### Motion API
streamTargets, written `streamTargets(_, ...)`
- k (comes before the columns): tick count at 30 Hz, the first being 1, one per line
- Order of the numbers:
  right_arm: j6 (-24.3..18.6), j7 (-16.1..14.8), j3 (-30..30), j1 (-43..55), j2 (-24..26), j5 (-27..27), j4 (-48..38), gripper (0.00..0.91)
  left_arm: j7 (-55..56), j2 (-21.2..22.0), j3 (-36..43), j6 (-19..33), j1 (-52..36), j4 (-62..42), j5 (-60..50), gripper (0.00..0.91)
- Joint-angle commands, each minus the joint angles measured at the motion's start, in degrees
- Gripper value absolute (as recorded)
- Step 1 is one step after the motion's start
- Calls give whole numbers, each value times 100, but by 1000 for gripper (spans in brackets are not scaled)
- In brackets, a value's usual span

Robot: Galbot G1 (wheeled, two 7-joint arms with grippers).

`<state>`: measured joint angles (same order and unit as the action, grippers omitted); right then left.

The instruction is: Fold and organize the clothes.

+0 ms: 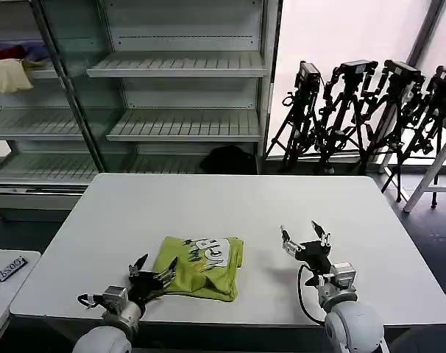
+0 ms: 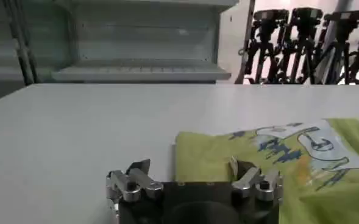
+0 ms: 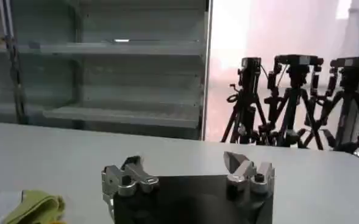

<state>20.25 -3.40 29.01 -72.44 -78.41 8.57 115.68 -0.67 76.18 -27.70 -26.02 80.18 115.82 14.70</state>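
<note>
A white counter [image 1: 230, 206] is seen in the head view, with grey shelving [image 1: 182, 125] behind it. On an upper shelf at the far left a cream-coloured cloth [image 1: 9, 75] is draped, and a red and purple bundle [image 1: 17, 52] is lodged just behind it. The other shelves in sight carry nothing that can be made out except a black bundle at the bottom. A row of black tripods [image 1: 363, 110] is lined up by the window.

The lime T-shirt [image 1: 202, 266] is laid folded on the near part of the counter, left of centre, with its white printed logo [image 1: 208, 252] turned upward.

The left tool [image 1: 152, 273] is held low over the counter at the shirt's near left corner; its fingers [image 2: 248, 178] are spread apart and nothing is gripped, one finger being placed over the shirt's edge [image 2: 203, 159] and the other beside it over bare counter. The right tool [image 1: 304, 237] is held well apart from the shirt, to its right, above bare counter; its fingers [image 3: 247, 170] are likewise parted wide and nothing is held.
</note>
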Motion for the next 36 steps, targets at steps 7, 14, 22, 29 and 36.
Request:
streamTargets(7,-46,11,31,-13,5,-7,-15,907,-21,112,152,-299,-16,-7,378,20)
streamTargets(14,-65,23,19,-6,-39,-64,-32,907,37,148,67,-506,-93,-18,902,20)
streamTargets(22,-151,35,7,-24,-73,-161,-70,907,7,108,-107,-481,-111,-62,1158,20)
streamTargets(29,-171,35,10,-46,-89,-178,-86,907,-215,84,-300,214,-97,-95,472,10)
streamTargets(36,-257,26,60,-55,-60,-154,-188,907,-789,-508,-1487,769,-163,-339,14,0)
